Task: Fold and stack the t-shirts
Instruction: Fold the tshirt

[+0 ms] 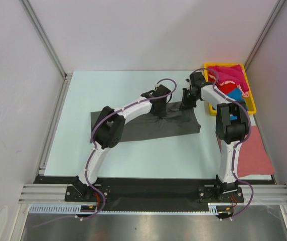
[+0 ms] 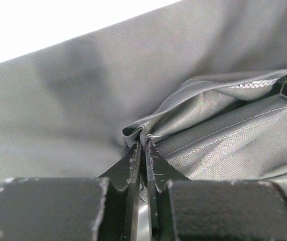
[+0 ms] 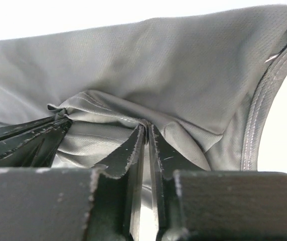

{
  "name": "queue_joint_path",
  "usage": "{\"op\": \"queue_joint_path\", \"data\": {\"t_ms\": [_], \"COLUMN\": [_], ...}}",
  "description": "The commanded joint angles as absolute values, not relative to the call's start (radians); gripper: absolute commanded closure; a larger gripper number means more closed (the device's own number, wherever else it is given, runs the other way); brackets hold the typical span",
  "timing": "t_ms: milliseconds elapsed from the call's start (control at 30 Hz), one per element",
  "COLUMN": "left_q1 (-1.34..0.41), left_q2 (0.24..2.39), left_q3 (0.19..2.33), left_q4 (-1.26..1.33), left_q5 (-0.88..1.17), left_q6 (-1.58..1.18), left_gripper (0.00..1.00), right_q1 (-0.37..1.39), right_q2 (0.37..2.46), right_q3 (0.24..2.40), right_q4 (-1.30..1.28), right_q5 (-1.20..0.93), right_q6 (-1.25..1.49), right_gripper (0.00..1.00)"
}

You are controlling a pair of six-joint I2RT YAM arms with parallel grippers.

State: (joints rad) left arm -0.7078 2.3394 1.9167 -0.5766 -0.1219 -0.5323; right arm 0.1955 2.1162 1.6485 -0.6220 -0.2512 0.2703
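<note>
A: Location of large dark grey cloth t-shirt (image 1: 133, 128)?

B: Spread flat mid-table on pale green tabletop (image 1: 128, 83), long side running L–R. Far edge bunched up where both arms meet it.

A: Jaws of left gripper (image 2: 144, 145)?

B: Pinched nearly together on a small fold of grey fabric, approx. centre of far edge. Cloth puckered at the tips.

A: And right gripper (image 3: 146, 129)?

B: Same: clamped narrow on a ridge of the grey cloth, just to the right of the other, nr far right corner. Stitched hem visible at right of wrist view.

A: Other shirts?

B: Magenta shirt (image 1: 230, 75), red shirt (image 1: 227, 89) & bright blue shirt (image 1: 245, 94) heaped in yellow plastic tray (image 1: 252, 103), far right corner. Salmon-pink shirt (image 1: 256, 150) flat at right table edge, beside right arm, apart from grey one.
</note>
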Motion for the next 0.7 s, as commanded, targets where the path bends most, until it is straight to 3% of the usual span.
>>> {"op": "queue_joint_path", "data": {"t_ms": [0, 100, 133, 200, 333, 500, 667], "left_q1": [-0.686, -0.683, -0.683, -0.684, -0.684, -0.684, -0.69], "left_q2": [2.266, 2.255, 2.249, 2.212, 2.149, 2.068, 2.095], "left_q3": [1.904, 1.89, 1.887, 1.861, 1.853, 1.832, 1.732], "left_q4": [-0.537, -0.534, -0.537, -0.522, -0.538, -0.529, -0.322], "left_q5": [-0.115, -0.121, -0.13, -0.133, -0.112, -0.016, 0.363], "left_q6": [-0.502, -0.502, -0.5, -0.491, -0.448, -0.413, -0.483], "left_gripper": [0.89, 0.81, 0.7, 0.62, 0.44, 0.51, 0.76], "right_q1": [0.18, 0.169, 0.163, 0.161, 0.146, 0.12, 0.104], "right_q2": [2.137, 2.164, 2.169, 2.172, 2.132, 2.014, 1.873], "right_q3": [1.701, 1.732, 1.738, 1.747, 1.75, 1.668, 1.458], "right_q4": [-0.615, -0.617, -0.612, -0.612, -0.644, -0.699, -0.655], "right_q5": [-0.256, -0.288, -0.294, -0.292, -0.288, -0.302, -0.388], "right_q6": [0.285, 0.287, 0.287, 0.284, 0.267, 0.278, 0.327], "right_gripper": [0.86, 0.82, 0.77, 0.66, 0.6, 0.59, 0.6]}}
